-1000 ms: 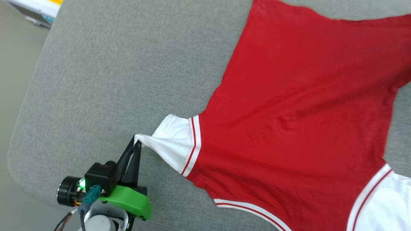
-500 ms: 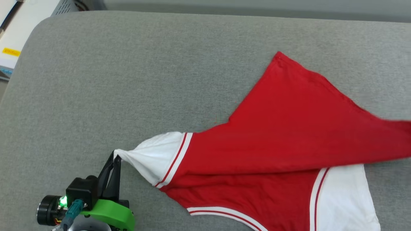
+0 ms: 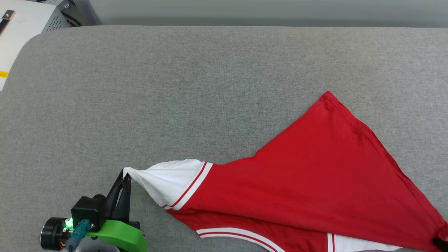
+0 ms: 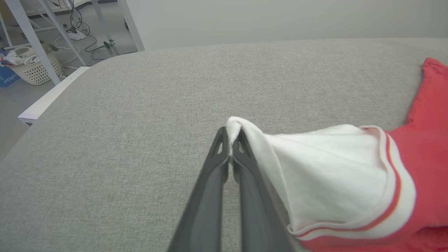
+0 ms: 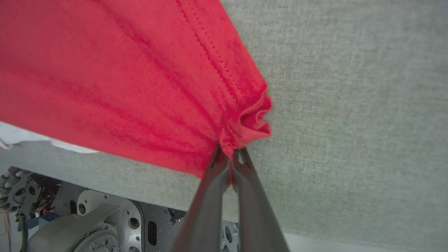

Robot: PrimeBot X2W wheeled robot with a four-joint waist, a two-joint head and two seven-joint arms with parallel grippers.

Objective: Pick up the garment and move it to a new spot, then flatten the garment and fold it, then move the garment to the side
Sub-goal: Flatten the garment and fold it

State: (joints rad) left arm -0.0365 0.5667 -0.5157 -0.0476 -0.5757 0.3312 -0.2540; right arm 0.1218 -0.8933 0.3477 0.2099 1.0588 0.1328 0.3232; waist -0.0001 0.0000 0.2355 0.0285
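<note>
Past the far left corner of the grey padded surface stands a white box. The left wrist view also shows a pale woven basket on the floor on that side.

Near the front edge, towards the left, the left claw is closed tight on the tip of the shirt's white sleeve, which is drawn out into a point. A white band with a red stripe joins the sleeve to the red body.

From there the shirt stretches to the right along the front edge. Its red cloth forms a broad triangle whose peak points towards the far edge, right of the middle. No lettering shows on the upturned side. A curved striped trim lies at the front edge, and a strip of white cloth peeks from under the red.

At the front right, the right claw is pinched shut on a bunched corner of the red hem, the cloth pulled taut from it. Grey robot machinery shows below the surface's edge.
</note>
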